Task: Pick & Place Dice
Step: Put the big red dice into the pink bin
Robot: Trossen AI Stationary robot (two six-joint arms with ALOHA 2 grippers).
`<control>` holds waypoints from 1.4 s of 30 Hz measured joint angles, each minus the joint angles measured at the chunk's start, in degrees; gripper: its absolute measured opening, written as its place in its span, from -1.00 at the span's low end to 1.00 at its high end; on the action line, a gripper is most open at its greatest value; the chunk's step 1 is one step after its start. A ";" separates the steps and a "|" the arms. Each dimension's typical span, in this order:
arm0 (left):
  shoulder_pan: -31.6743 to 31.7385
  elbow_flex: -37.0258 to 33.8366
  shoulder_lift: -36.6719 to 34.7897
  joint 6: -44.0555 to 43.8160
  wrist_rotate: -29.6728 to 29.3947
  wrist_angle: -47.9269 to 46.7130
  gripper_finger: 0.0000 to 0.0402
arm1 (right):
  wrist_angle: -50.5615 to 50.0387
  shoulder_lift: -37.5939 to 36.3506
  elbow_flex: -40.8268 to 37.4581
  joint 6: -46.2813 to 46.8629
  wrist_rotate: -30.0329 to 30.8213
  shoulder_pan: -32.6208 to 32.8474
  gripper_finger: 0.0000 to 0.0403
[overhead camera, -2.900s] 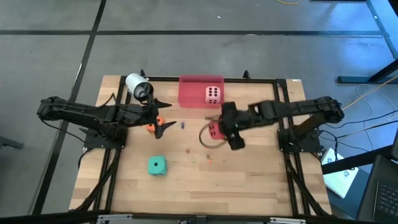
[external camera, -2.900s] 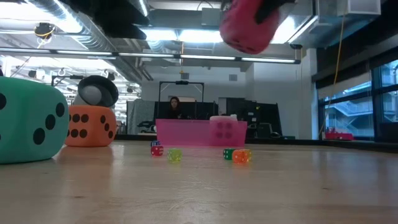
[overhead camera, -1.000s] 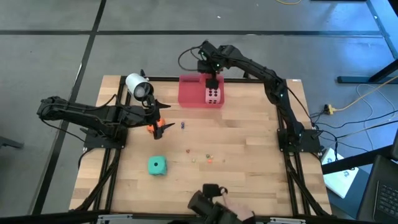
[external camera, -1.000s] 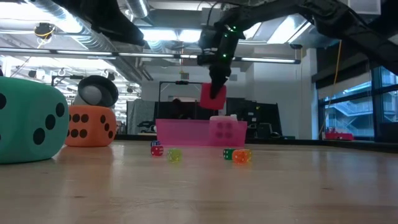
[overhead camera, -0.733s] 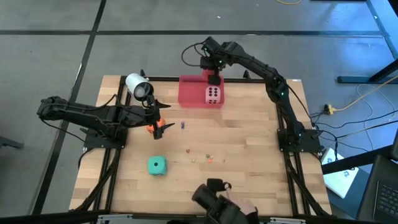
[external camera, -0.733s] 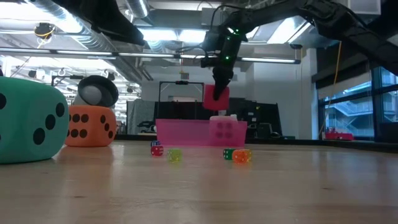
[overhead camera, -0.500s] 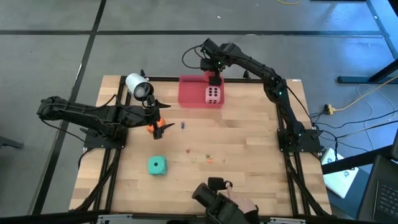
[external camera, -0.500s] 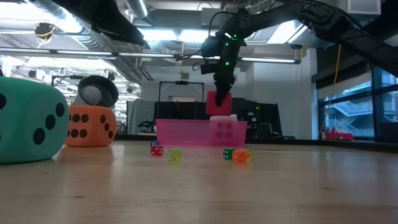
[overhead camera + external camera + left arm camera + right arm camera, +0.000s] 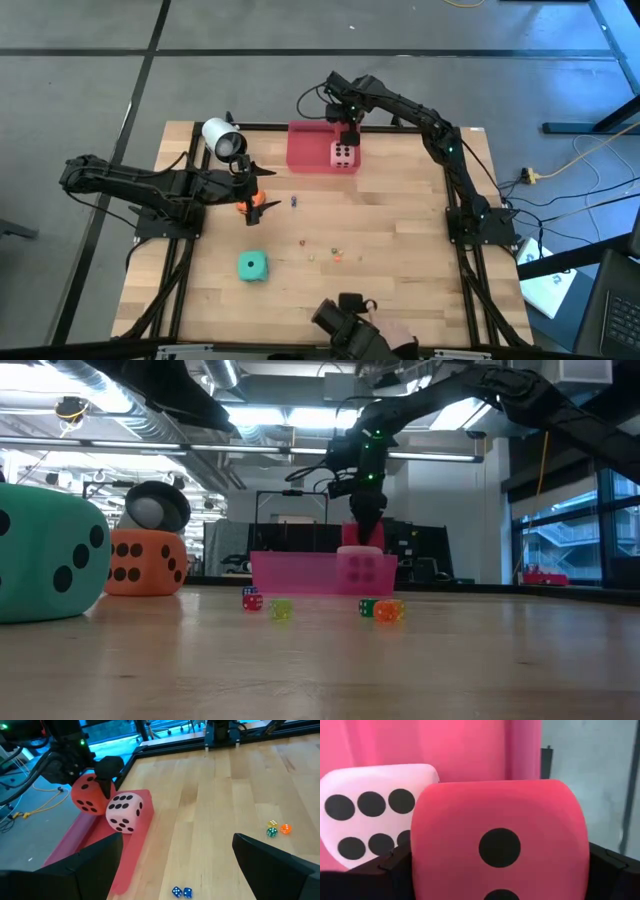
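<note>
- Right end effector [image 9: 346,128] grips the red die [image 9: 88,800] just above the tray [image 9: 305,150] — beside the pink die [image 9: 342,153], at the far rim.
- Left end effector [image 9: 262,188] waits open over the orange die [image 9: 246,205] — teal die [image 9: 252,266] nearer the desk's front.

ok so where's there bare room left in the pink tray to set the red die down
The pink tray is bare across its whole left stretch, from the left wall up to the pale pink die. The right end is crowded: that die sits there, and the right end effector holds the red die right against it.
</note>
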 joint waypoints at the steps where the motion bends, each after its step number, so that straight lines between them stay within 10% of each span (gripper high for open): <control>1: 0.00 0.00 0.00 0.00 0.02 0.00 0.86 | -0.14 0.00 -0.04 0.01 -0.63 0.06 0.82; 42: 0.00 0.02 0.00 -0.02 -0.02 -0.35 0.86 | 0.21 -0.02 -5.55 7.06 -3.45 0.48 0.96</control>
